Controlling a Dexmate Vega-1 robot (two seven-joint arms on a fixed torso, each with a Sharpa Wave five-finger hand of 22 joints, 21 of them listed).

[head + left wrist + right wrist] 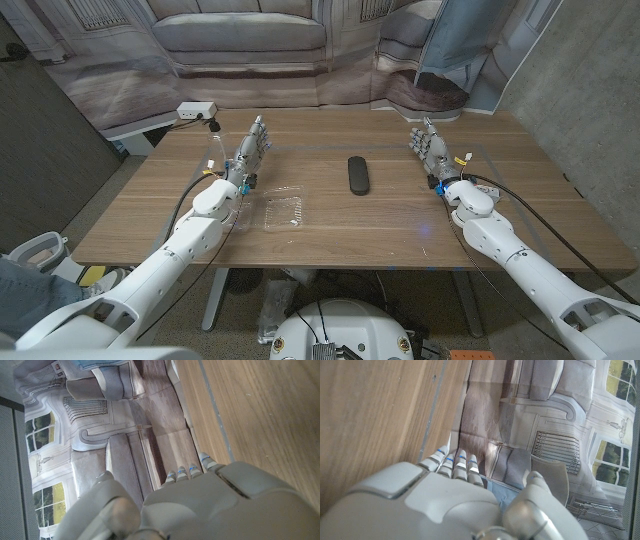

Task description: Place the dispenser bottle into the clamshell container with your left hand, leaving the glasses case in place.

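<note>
A clear clamshell container (283, 212) lies on the wooden table (330, 235) left of the middle, near the front. The black glasses case (358, 174) lies at the table's centre. A faint clear dispenser bottle (214, 153) stands at the back left, just outside my left hand (250, 147). That hand reaches toward the far edge with its fingers straight and apart, holding nothing. In the left wrist view the palm of my left hand (210, 505) is seen over the table (260, 410). My right hand (430, 148) is at the back right, fingers extended and empty, as also seen in the right wrist view (445, 505).
A white box with a cable (196, 110) sits at the table's back left corner. A printed backdrop of a sofa (240, 40) hangs behind the table. Bare wood lies between the clamshell and the glasses case.
</note>
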